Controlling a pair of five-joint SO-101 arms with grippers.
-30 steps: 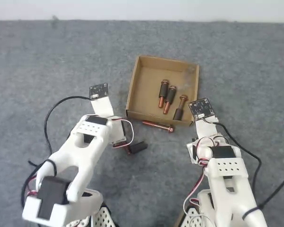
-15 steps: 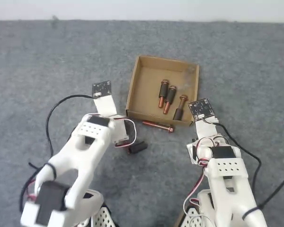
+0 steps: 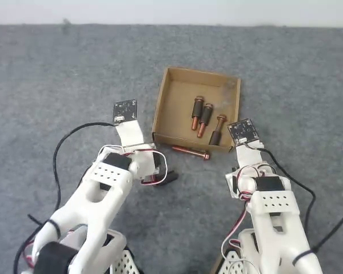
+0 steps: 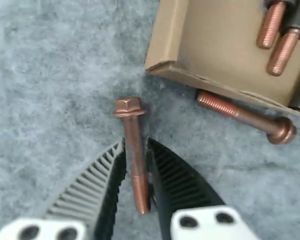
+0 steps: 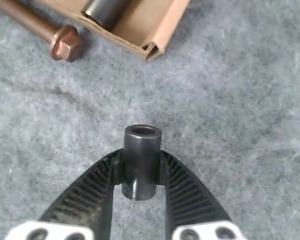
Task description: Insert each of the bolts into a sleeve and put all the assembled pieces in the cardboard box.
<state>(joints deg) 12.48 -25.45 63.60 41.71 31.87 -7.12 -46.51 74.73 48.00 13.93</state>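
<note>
Left claw (image 4: 135,145), part open above a bolt (image 4: 133,162), shifted toward the box (image 4: 169,37).

The carpet (image 3: 63,74) is grey, flecked lighter and darker in a fuzzy mottle. The cardboard box (image 3: 158,111) is plain tan-brown. The bolt under the left gripper is shiny copper-brown, and the other bolt (image 4: 245,116) is the same copper, finely lined along its thread. The sleeve (image 5: 142,150) is dark grey to black with a dull sheen. The assembled pieces (image 3: 204,117) show black sleeves with copper ends. The left gripper (image 4: 135,150) and right gripper (image 5: 141,157) have charcoal fingers (image 4: 102,185) ribbed in close ridges on white bases. Both the left arm (image 3: 100,194) and right arm (image 3: 277,222) are white, dotted with rows of small dark holes, and carry red and white wires (image 3: 248,191). The cable (image 3: 60,154) is black.
</note>
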